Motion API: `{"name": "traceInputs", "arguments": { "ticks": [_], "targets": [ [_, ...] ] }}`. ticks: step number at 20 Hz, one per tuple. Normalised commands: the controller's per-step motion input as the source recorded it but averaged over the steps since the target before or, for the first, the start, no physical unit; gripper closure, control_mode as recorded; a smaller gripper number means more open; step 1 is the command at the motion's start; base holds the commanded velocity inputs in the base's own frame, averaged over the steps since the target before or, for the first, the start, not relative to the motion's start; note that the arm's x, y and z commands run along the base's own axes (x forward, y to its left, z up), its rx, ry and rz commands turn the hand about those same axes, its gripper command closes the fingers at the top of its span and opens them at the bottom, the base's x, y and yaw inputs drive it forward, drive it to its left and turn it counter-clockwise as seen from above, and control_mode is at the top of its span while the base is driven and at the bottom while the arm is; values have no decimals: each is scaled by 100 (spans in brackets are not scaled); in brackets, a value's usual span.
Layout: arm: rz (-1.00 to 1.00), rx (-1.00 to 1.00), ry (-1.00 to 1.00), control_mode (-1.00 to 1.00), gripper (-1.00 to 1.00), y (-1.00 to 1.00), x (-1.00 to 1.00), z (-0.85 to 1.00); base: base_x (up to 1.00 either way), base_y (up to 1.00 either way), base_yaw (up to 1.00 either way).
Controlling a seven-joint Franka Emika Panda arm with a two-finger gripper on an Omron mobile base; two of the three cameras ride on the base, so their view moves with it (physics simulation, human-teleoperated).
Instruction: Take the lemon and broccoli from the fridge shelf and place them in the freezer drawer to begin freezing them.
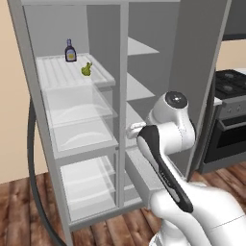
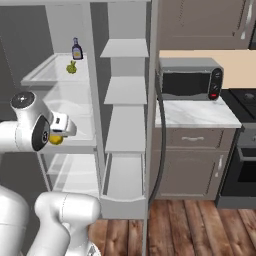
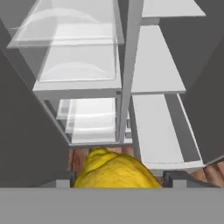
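We hold the small yellow oval lemon (image 3: 114, 170) between our two dark finger tips, the gripper (image 3: 117, 178) closed on it from both sides; in the right base view the lemon (image 2: 56, 139) shows as a yellow patch under the white hand, in front of the clear curved-front bins (image 2: 75, 102). The small green broccoli floret (image 1: 86, 70) sits on the ribbed whitish translucent fridge shelf (image 1: 62, 72), near its front edge, with the dark bottle with a yellow label (image 1: 70, 51) standing behind it, apart from it. The shallow light-grey freezer drawer (image 2: 123, 182) stands pulled out at the bottom of the right compartment, below the plain flat grey shelves (image 2: 125, 90).
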Motion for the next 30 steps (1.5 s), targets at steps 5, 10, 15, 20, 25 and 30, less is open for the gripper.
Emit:
{"name": "traceInputs", "arguments": {
  "ticks": [5,10,15,20,25,30],
  "targets": [
    [-10,3,18,-100,100,-72,23,-87,0,0,0],
    [-11,0,26,-100,100,-47,21,-92,0,0,0],
    [-14,0,25,-100,100,-24,21,-68,0,0,0],
    [-12,0,18,-100,100,-41,26,-55,0,0,0],
    [-7,0,8,-100,100,-19,40,-49,0,0,0],
    [-1,0,8,-100,100,-11,51,-25,0,0,0]
  ]
}}
